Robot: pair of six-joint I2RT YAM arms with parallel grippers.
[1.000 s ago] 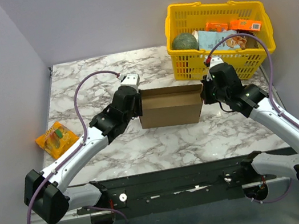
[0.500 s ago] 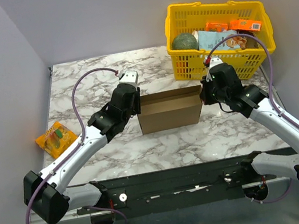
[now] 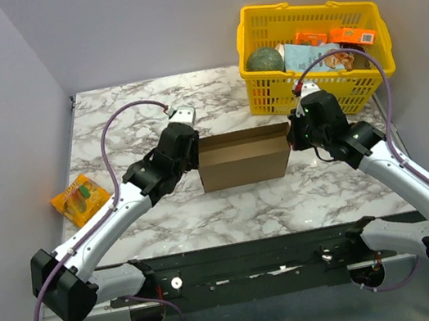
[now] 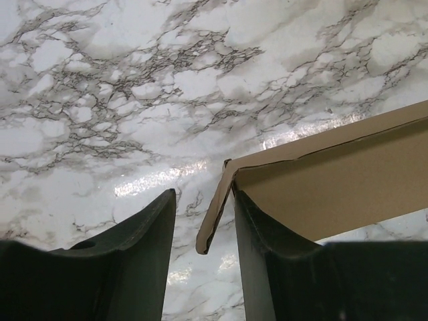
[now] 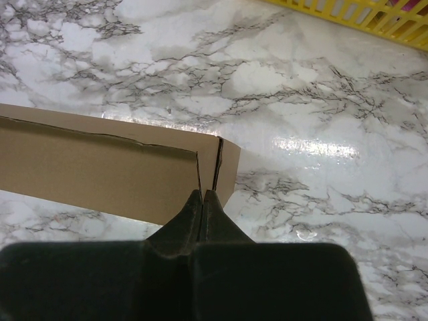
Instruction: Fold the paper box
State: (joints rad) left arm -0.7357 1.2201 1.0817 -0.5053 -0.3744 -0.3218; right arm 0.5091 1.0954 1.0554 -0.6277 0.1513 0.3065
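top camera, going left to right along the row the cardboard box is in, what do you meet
orange snack packet → left gripper → paper box → right gripper; the yellow basket lies farther back, overlapping the box and the right gripper sideways, so it is left out

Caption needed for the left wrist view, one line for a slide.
Left gripper, jaws open, straddles the end wall of the brown cardboard box held above the marble table.
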